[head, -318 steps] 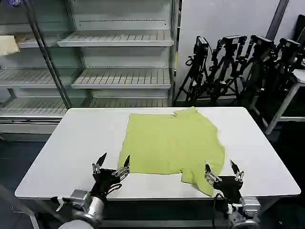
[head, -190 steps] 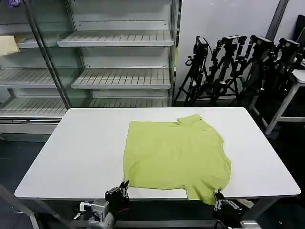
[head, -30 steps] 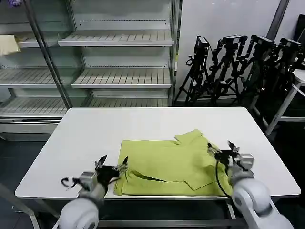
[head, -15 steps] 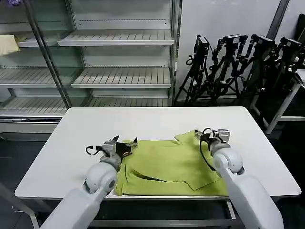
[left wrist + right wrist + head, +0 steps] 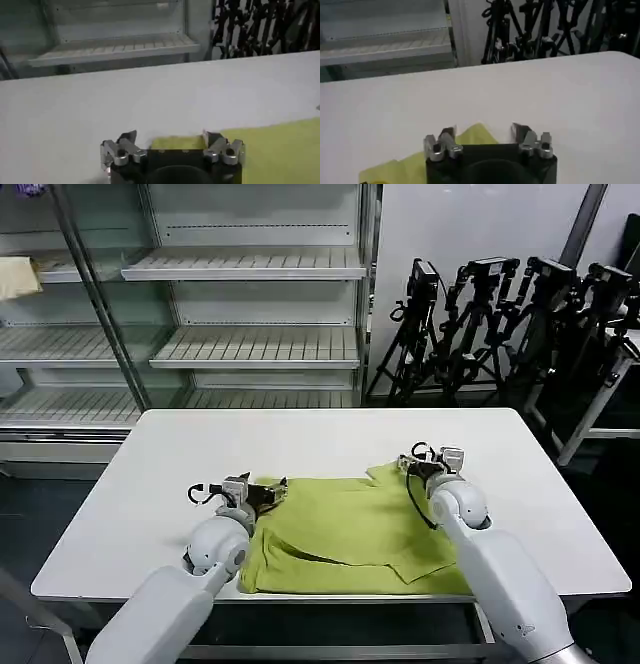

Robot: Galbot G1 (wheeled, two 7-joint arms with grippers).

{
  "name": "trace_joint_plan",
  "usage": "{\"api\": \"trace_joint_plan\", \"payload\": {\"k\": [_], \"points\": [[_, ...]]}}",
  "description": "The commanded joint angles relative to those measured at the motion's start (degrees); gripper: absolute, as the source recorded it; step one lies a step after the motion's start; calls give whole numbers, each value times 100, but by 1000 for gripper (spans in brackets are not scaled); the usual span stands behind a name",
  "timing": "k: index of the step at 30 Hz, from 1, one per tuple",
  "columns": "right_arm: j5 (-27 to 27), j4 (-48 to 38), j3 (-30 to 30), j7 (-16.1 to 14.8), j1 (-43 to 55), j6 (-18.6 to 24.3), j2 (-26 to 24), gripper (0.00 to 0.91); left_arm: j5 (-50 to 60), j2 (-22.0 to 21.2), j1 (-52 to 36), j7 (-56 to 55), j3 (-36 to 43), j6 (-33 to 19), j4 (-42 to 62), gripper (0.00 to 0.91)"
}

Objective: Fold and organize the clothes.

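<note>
The clothes are one lime short-sleeved shirt point(image 5: 350, 529), folded over on itself and lying near the front edge of the white table point(image 5: 200, 444). A sleeve point(image 5: 395, 474) pokes out at the far right. My left gripper point(image 5: 262, 489) hovers open over the shirt's far left corner, and in the left wrist view that gripper point(image 5: 167, 137) has the lime shirt edge point(image 5: 175, 142) between its fingers. My right gripper point(image 5: 425, 460) is open at that sleeve; in the right wrist view this gripper point(image 5: 484, 131) straddles a lime shirt point point(image 5: 475, 137). Neither gripper holds fabric.
Metal shelving point(image 5: 250, 344) stands behind the table, with a pale cream cloth point(image 5: 15, 279) on an upper left shelf. Black tripods point(image 5: 500, 324) crowd the back right. Bare tabletop lies to the left of the shirt and beyond it.
The shirt, flat earlier, now lies folded in half. Both arms swung from the near table edge out to the shirt's far edge; the right gripper drifted slightly left.
</note>
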Motion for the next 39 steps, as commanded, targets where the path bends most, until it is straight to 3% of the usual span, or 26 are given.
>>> {"api": "trace_joint_plan", "payload": {"k": [1, 10, 19, 30, 39], "points": [[91, -268, -97, 7, 54, -28, 58, 0, -109, 23, 79, 17, 93, -7, -16, 30], [45, -70, -47, -38, -96, -13, 37, 0, -118, 57, 219, 72, -23, -15, -67, 30], [-547, 431, 112, -267, -256, 207, 2, 0, -68, 175, 251, 167, -238, -33, -395, 30], [-660, 1329, 300, -308, -382, 552, -134, 0, -47, 351, 417, 309, -426, -38, -1045, 30], [-675, 2292, 610, -348, -910, 552, -535, 0, -62, 551, 753, 361, -583, -37, -1511, 30]]}}
